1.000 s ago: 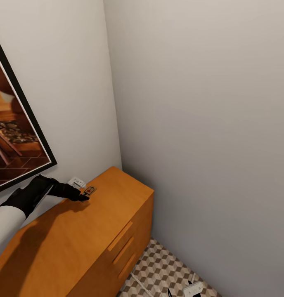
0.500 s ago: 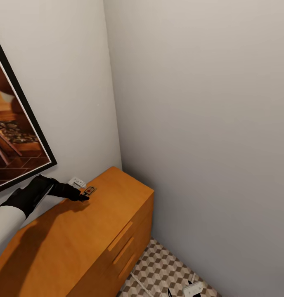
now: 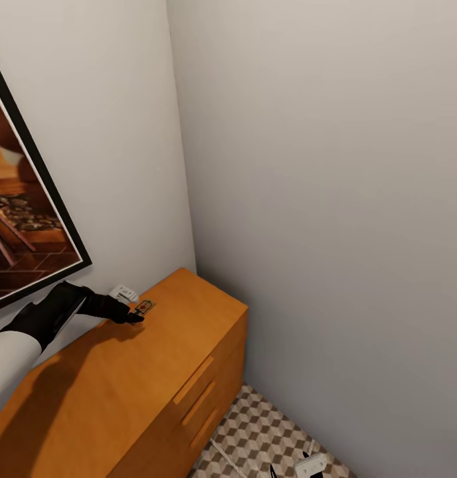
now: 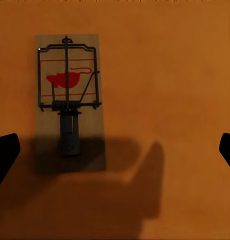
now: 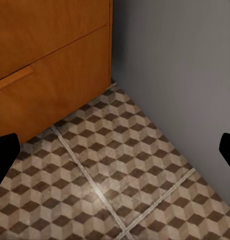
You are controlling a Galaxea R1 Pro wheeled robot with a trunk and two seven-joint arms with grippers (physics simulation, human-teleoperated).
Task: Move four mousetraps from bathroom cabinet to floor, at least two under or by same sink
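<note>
We see our left end effector (image 3: 134,317) reaching over the top of the cabinet (image 3: 142,378), close to the far end that sits in the corner of the room. A mousetrap (image 3: 145,307) lies flat on the cabinet top, just past the black fingertips. From our head we cannot tell if the tips touch it.

From our left wrist, the mousetrap (image 4: 69,100) is a small tan board with a dark wire frame, a spring and a red mouse picture. It lies on the orange wood of the cabinet (image 4: 165,75). Our left end effector (image 4: 115,152) is wide open, with one black finger (image 4: 3,155) at each side of the picture. The trap sits between them, nearer to one finger, and neither finger touches it. A dark shadow falls over the near end of the board.

The small white thing (image 3: 124,293) beside the trap is part of our left end effector. A dark-framed picture (image 3: 29,226) hangs on the wall above the cabinet.

Our right end effector (image 5: 115,150) is open too and holds nothing. It hangs over the bathroom floor (image 5: 109,180), near the cabinet (image 5: 49,65) front with its drawer handle.
</note>
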